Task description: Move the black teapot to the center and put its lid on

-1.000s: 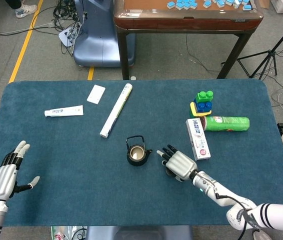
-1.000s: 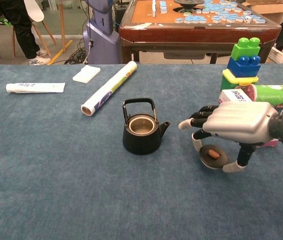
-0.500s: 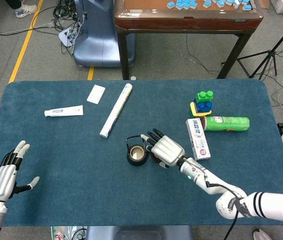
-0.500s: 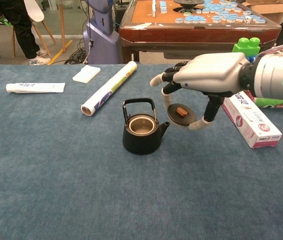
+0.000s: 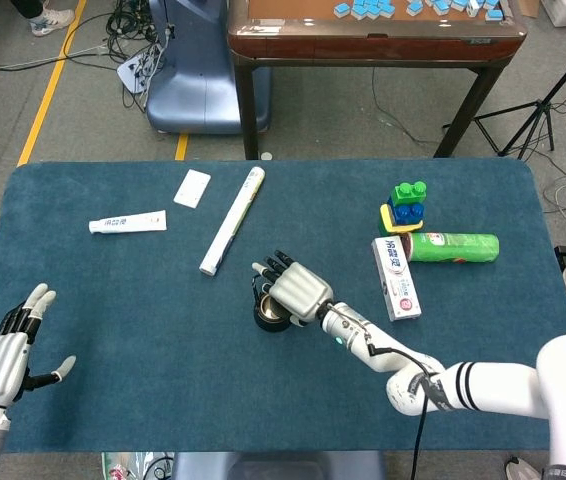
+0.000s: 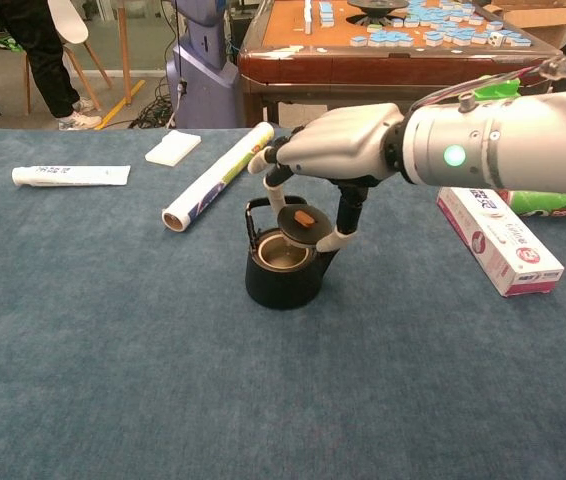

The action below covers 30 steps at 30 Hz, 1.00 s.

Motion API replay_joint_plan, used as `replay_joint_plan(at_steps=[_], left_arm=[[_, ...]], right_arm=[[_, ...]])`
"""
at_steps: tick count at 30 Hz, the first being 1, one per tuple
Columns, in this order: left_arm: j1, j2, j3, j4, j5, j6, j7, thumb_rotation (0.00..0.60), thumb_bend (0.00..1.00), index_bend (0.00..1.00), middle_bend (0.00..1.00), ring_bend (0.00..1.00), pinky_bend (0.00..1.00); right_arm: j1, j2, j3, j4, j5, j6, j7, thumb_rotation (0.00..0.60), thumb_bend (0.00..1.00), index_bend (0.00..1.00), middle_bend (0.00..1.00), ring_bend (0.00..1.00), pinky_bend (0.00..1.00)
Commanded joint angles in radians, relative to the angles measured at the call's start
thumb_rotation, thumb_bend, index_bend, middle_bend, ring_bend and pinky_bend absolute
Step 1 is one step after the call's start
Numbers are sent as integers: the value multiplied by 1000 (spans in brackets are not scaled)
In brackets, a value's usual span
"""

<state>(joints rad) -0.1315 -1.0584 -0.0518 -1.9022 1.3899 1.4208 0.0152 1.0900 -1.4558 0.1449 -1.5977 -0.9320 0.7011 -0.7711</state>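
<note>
Teapot, black: mid-table, upright, mouth uncovered. Lid: pinched in right hand, tilted just above teapot mouth. Left hand: near table's left edge, fingers apart, holding nothing.

The black teapot shows a matt, slightly grainy finish like cast metal; its lid matches, with a brownish knob. The right hand has a smooth, satin silver-grey shell. The table carries matt, napped blue cloth. At 3 o'clock, a glossy carton.
</note>
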Motion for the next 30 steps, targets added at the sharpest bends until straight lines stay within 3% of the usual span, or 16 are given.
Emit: replay_joint_plan(at_steps=[1,17,30], left_arm=[[3,1,2,3,1,-1,-3,600,231,0,0,0,40],[14,6,7,16,11,-2,-34,600,231,0,0,0,40],[20,8,7,19,16,1,-42,600,231,0,0,0,40]], right_arm=[[28,-23,-10,25,30,-3,-19,600,270,418,70,0,0],[106,-79,-61,79,111,41,-57,600,268,413,61,0,0],[138,-96,-86,87,138,61,-64,600,268,268,50,0,0]])
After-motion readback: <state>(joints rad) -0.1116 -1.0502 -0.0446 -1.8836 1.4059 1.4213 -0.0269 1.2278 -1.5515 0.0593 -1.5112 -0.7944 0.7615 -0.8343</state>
